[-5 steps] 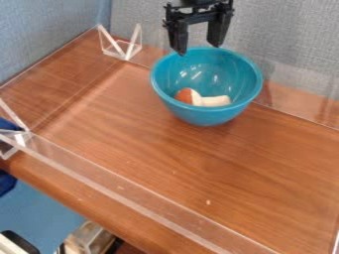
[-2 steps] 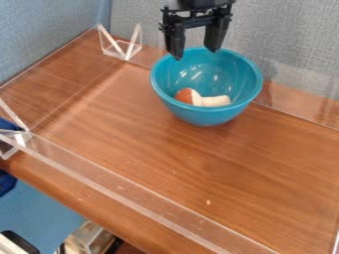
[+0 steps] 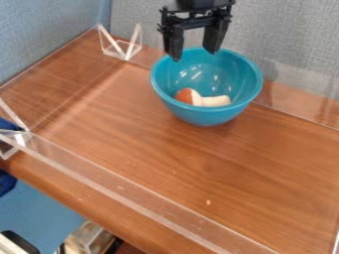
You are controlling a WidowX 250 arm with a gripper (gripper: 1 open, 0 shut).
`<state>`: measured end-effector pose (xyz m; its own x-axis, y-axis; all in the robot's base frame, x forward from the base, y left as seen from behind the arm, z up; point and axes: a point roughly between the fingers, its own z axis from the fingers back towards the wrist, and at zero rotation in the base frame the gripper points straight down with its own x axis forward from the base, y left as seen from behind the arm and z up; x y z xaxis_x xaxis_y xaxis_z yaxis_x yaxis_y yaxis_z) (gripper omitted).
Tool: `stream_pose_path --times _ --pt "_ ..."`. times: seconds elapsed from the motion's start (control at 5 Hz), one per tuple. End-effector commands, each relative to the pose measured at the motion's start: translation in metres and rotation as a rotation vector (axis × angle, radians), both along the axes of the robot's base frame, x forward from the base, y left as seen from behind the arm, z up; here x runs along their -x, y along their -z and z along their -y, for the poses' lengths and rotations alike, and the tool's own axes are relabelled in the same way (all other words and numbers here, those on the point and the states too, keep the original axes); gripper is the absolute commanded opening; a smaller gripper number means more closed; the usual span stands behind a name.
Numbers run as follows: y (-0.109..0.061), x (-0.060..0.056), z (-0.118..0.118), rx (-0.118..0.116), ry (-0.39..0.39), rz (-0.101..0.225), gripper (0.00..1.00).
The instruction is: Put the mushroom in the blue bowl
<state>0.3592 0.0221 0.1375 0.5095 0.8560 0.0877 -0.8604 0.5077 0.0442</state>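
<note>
Teal-blue and glossy, the round deep bowl (image 3: 205,87) sits toward the far side of a brown wood-grain tabletop (image 3: 172,159), with the small toy mushroom (image 3: 203,97), cream-white stem and orange-brown cap, lying on its side at the bottom of the bowl. The black robot gripper (image 3: 195,46) hangs just above the bowl's far rim, pointing straight down, its two dark fingers spread apart with nothing between them and clear of the mushroom below.

A low clear acrylic wall (image 3: 79,167) fences the table on its near, left and far edges; two clear triangular brackets (image 3: 122,44) prop it at the far left corner, well apart from the bowl. At the left edge another clear bracket holds the wall, with a small blue piece (image 3: 8,126) beside it, too cut off to identify. The wood between bowl and near wall carries only faint reflections.

Behind the table stands a grey-blue fabric backdrop (image 3: 59,25). Below the near edge the floor shows blue, and a pale object (image 3: 87,239) of unclear shape lies there, partly cropped by the frame.

The arm above the gripper is cut off by the top edge, and the bowl's near wall hides part of its inside floor
</note>
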Motion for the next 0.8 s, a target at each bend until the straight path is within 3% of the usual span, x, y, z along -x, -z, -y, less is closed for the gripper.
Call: stream_pose_path --times 0.0,0.6 --pt "-0.0231 -0.0006 0.0019 -0.013 0.003 0.074 1.0" --pt "-0.0167 0.0032 0.0022 -0.033 -0.007 0.062 1.0"
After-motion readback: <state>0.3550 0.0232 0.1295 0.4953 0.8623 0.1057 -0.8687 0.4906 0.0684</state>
